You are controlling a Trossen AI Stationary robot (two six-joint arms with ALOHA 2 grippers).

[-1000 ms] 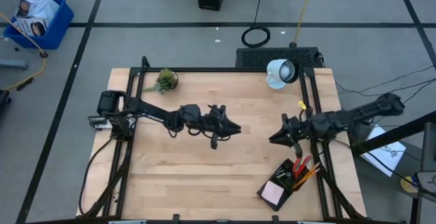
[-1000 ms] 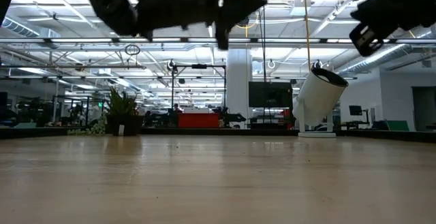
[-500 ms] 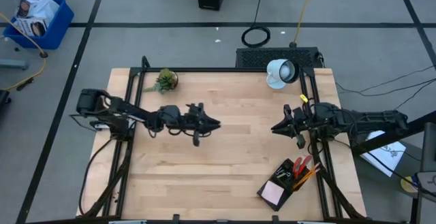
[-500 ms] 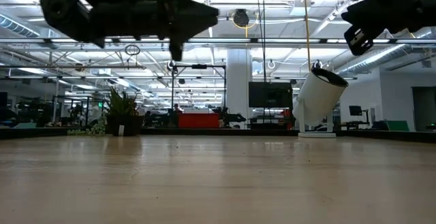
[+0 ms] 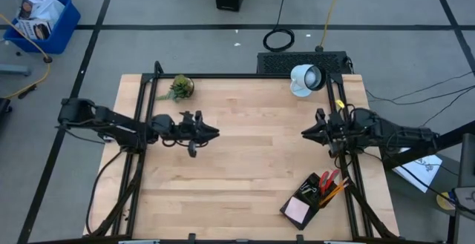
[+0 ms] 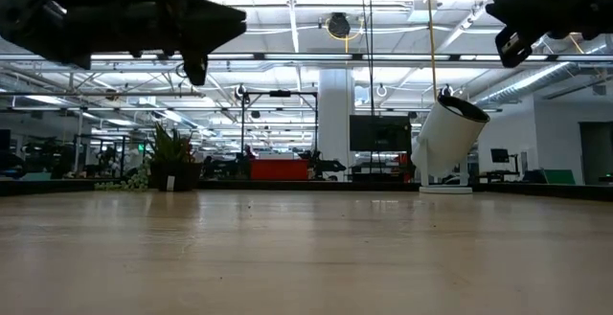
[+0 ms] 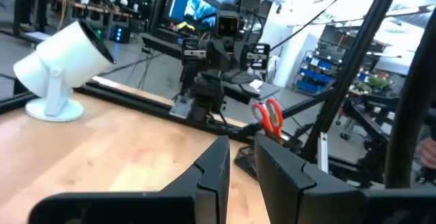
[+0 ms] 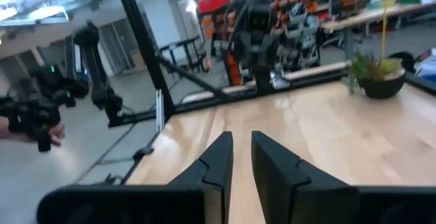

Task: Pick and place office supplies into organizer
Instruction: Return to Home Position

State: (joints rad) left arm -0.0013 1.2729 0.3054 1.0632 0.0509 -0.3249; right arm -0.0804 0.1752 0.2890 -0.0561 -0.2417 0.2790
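The organizer point(image 5: 308, 198), a black tray, sits at the table's near right. In it stand the red-handled scissors point(image 5: 329, 179) and the orange-yellow pencils point(image 5: 338, 190), and a pink sticky-note pad point(image 5: 298, 210) lies there too. The left wrist view also shows the scissors point(image 7: 270, 115). My left gripper point(image 5: 215, 133) hangs level above the table's left half, pointing right, its fingers point(image 7: 216, 157) almost together on nothing. My right gripper point(image 5: 304, 134) hangs level by the right edge, pointing left, also shut and holding nothing point(image 8: 240, 144). Both stand well above the wood in the low view.
A round white lamp point(image 5: 306, 78) stands at the far right and a small green plant point(image 5: 180, 87) at the far left. A black box with cables point(image 5: 304, 61) lies beyond the far edge. Bare wood lies between the two grippers. A person's hand point(image 8: 41, 130) shows beyond the table.
My left gripper has drawn back toward the table's left edge, staying level and sinking a little. My right gripper has swung slightly toward the far edge and pulled back toward the right edge. Neither finger gap has changed, and nothing on the table has moved.
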